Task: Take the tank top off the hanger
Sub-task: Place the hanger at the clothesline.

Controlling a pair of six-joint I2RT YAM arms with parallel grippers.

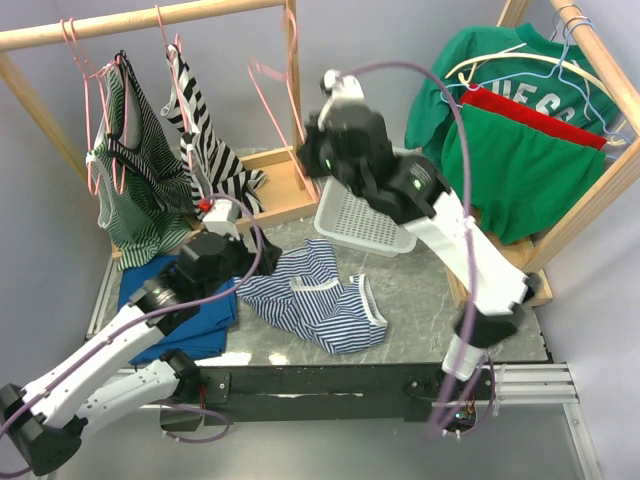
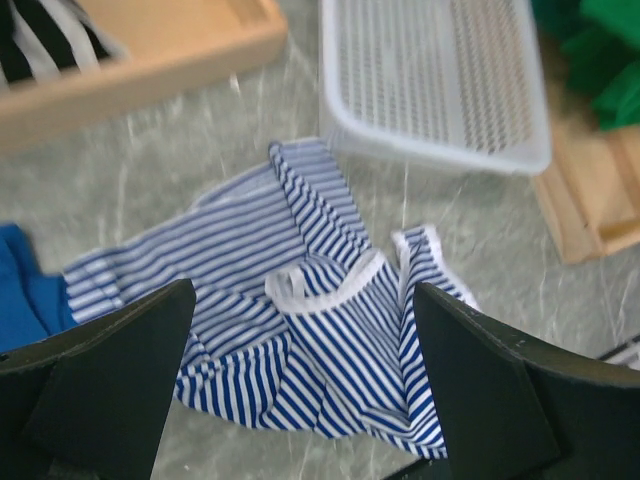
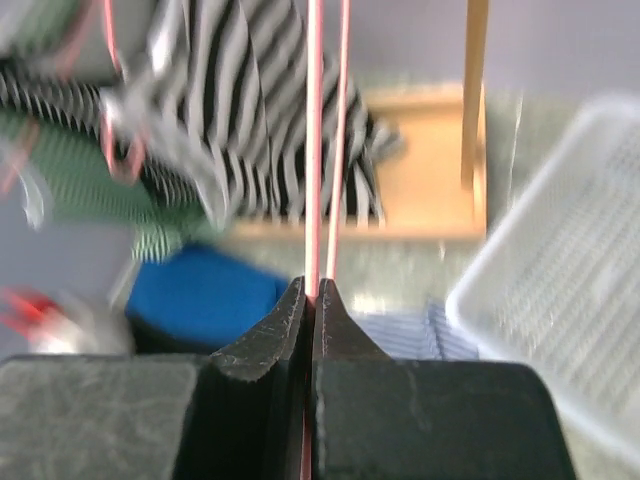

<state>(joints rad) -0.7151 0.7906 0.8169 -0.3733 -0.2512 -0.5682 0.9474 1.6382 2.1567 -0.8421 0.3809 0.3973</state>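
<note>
White basket (image 1: pixel 362 222) sits mid-frame on the table (image 1: pixel 430 290). Green clothes (image 1: pixel 510 170) hang upper right. A green-striped top (image 1: pixel 135 190) and a black-striped top (image 1: pixel 205 150) hang upper left. Blue cloth (image 1: pixel 205 325) lies lower left.

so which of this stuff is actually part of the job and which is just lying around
In the job:
blue striped tank top, already off its hanger
bare pink hanger
right gripper, shut on that hanger
left gripper, open above the tank top

Just lying about:
green striped top
black and white striped top
blue cloth
white basket
green sweatshirt
</note>
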